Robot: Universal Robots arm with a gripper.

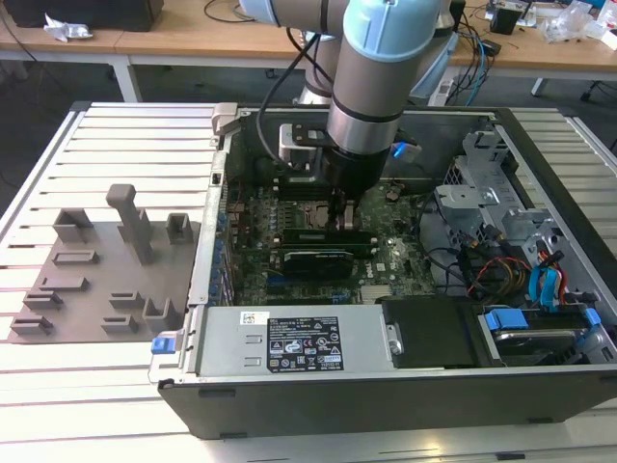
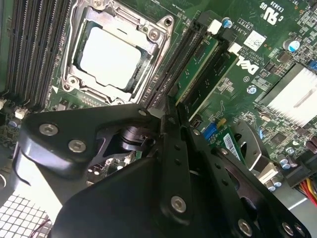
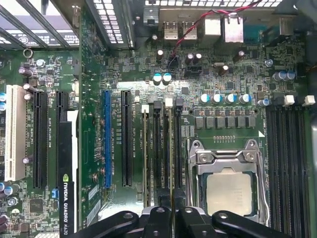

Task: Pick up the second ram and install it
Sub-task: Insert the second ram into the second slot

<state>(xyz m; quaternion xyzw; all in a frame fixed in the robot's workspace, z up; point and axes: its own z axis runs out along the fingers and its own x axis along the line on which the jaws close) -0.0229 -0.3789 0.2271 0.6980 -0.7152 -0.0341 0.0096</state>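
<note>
Reaching down into the open black computer case [image 1: 405, 395], the arm had its black two-fingered gripper [image 1: 339, 207] right beside the silver square CPU socket [image 1: 305, 214] on the green motherboard. You could see in the first wrist view that the gripper [image 3: 172, 214] had its fingers [image 3: 158, 219] clenched together on the top edge of the second ram [image 3: 171, 148], the long thin green circuit-board strip, seen there edge-on. That strip stood upright along the bank of long black slot rails [image 3: 157, 148] next to the CPU socket [image 3: 229, 191], with one black rail between it and the socket. In the second wrist view the gripper [image 2: 169, 115] sat at the near end of the same strip [image 2: 195, 69], which ran away from the fingertips towards a white end clip [image 2: 214, 27], parallel to the CPU socket's [image 2: 109, 54] edge. Another green module [image 2: 218, 74] lay parallel to it, just beyond it on the side away from the socket. You could not tell whether the held strip was pressed fully home in its rail. A grey plastic fixture plate [image 1: 96, 275] with raised blocks lay well away from the socket, outside the case.
</note>
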